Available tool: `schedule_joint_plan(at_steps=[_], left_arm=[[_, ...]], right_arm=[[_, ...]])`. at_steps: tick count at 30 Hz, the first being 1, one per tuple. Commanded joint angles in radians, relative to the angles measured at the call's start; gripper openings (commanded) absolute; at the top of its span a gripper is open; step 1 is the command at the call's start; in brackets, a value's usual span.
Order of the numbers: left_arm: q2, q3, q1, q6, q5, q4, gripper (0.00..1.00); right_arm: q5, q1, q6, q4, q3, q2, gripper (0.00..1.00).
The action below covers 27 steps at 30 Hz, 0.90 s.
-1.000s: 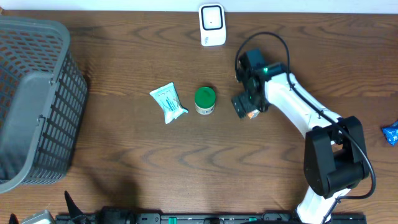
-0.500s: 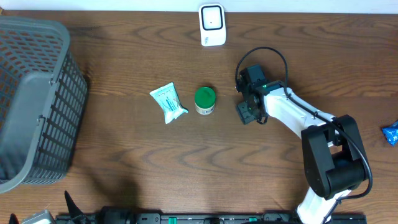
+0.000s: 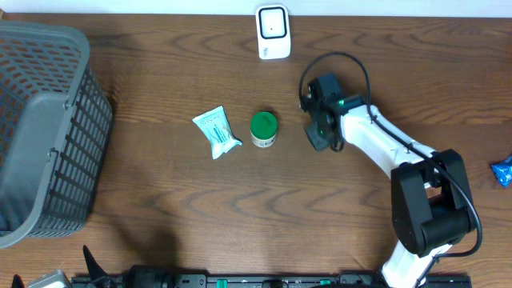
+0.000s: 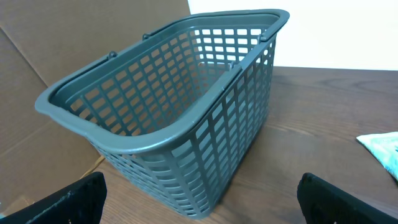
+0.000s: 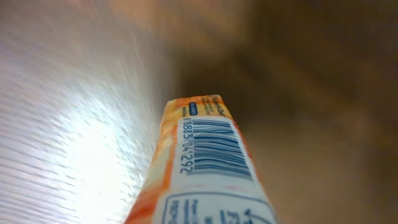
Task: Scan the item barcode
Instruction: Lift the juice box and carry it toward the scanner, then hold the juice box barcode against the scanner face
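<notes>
An orange and white packet (image 5: 205,168) fills the right wrist view, its blue barcode (image 5: 214,148) facing the camera. It sticks straight out from my right gripper, whose fingers do not show in that view. From overhead the right gripper (image 3: 318,134) hangs right of centre and covers the packet, shut on it. A white scanner (image 3: 273,32) stands at the table's far edge, up and to the left of that gripper. My left gripper (image 4: 202,190) is open, its two dark fingertips (image 4: 81,196) wide apart in front of a grey basket (image 4: 186,143).
The grey mesh basket (image 3: 80,152) takes up the left side. A white and teal pouch (image 3: 216,132) and a green-lidded jar (image 3: 263,129) lie mid-table, left of the right gripper. A blue packet (image 3: 502,171) lies at the right edge.
The right gripper came down over the orange packet and shut on it, then shifted slightly toward the far edge. The packet no longer shows from overhead. The left gripper stayed put.
</notes>
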Motion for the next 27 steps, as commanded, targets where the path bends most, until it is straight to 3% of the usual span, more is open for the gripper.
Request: schedule_joint_plan(at_steps=[1, 11, 15, 18, 23, 27], left_arm=[[-0.005, -0.005, -0.004, -0.01, -0.01, 0.003, 0.98], [-0.005, -0.014, -0.004, 0.006, -0.07, 0.005, 0.98], [-0.005, -0.045, -0.004, 0.007, -0.07, 0.013, 0.98], [-0.005, -0.103, -0.004, 0.006, -0.069, 0.062, 0.98], [-0.005, -0.227, -0.004, 0.007, -0.069, 0.298, 0.98], [-0.005, -0.298, -0.004, 0.006, -0.069, 0.485, 0.98]], right_arm=[[-0.101, -0.009, -0.092, -0.002, 0.086, -0.027, 0.01], [-0.376, -0.007, -0.384, 0.112, 0.132, -0.192, 0.01], [-0.635, -0.007, -0.415, 0.191, 0.132, -0.249, 0.01], [-0.893, -0.008, -0.546, 0.181, 0.132, -0.286, 0.01], [-1.144, -0.008, -0.827, 0.06, 0.132, -0.325, 0.01], [-1.215, -0.008, -0.966, -0.021, 0.132, -0.366, 0.01]])
